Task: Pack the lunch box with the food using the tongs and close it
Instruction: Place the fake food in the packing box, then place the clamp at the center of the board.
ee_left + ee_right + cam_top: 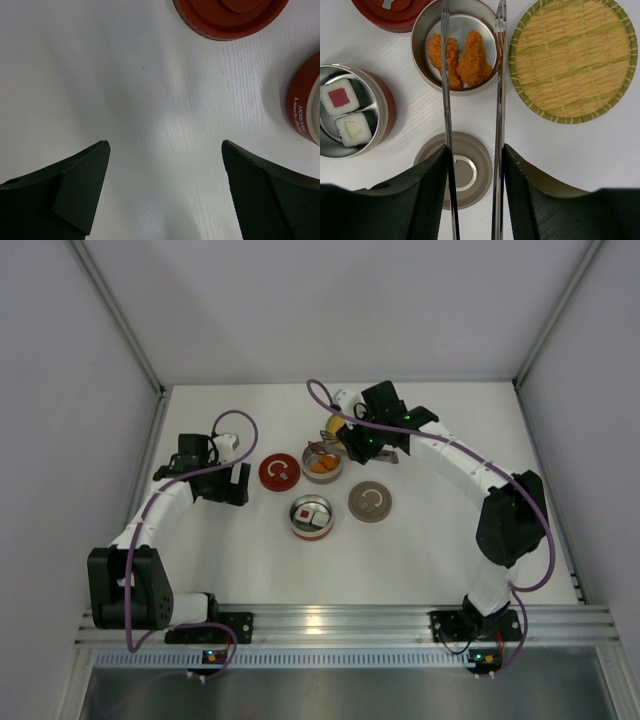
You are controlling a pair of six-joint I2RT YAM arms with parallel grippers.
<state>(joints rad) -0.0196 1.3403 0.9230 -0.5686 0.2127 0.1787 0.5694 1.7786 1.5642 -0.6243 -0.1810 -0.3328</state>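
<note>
My right gripper (474,150) is shut on the silver tongs (445,75), one pad on the outside of each arm. The tong arms stand apart, their tips over a steel lunch box tin (420,30) holding two orange food chunks (462,57). A red-walled lunch box tin (387,107) at the left holds a red-topped cube (340,96) and a white-and-black cube (352,129). In the top view the right gripper (350,445) hovers by the steel tin (322,462). My left gripper (165,145) hangs open over bare table, left of the red lid (279,472).
A taupe lid (470,197) lies under my right fingers. A red lid (387,10) sits at the top left. The round woven plate (572,57) lies bare at the right. White walls enclose the table (250,570).
</note>
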